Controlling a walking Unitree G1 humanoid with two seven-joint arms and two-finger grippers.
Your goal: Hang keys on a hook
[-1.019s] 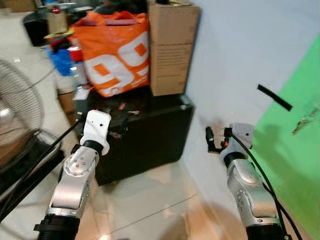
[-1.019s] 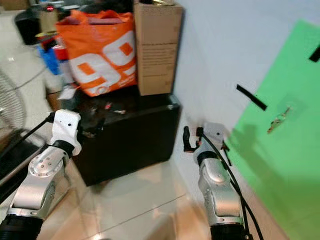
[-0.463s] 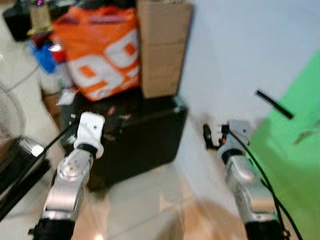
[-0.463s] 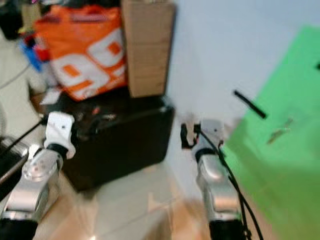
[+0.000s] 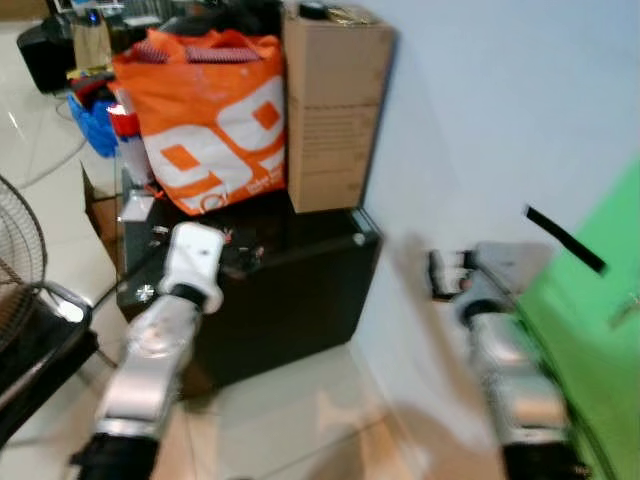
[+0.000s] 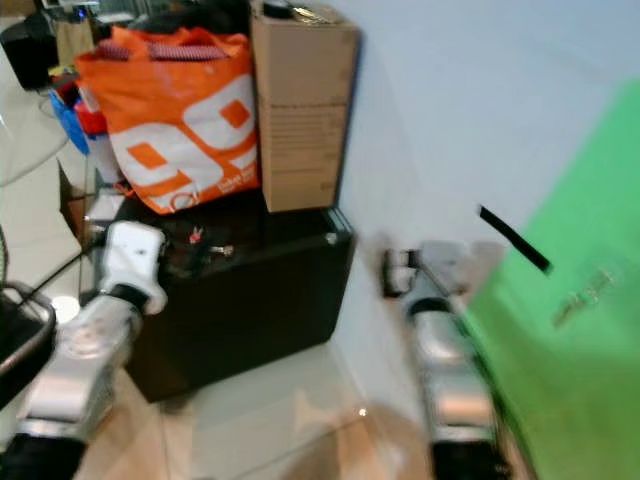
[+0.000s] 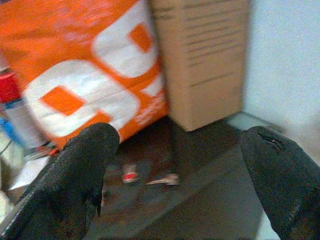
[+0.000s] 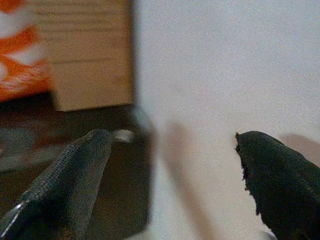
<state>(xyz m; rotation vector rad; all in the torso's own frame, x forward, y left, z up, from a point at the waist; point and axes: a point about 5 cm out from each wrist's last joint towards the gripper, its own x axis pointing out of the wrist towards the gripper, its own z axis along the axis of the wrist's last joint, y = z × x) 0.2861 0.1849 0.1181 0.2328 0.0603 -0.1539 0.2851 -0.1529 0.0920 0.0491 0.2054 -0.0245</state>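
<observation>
Left fingers spread before keys; orange bag, box behind.

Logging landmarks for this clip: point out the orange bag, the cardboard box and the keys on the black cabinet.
orange bag [image 5: 215, 125]: left eye view, front face.
cardboard box [image 5: 330, 110]: left eye view, front side.
keys [image 7: 162, 179]: left wrist view, blurred metal part.

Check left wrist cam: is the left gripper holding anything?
No. The left gripper is open with nothing between its fingers; small key-like items lie on the black cabinet beyond.
</observation>
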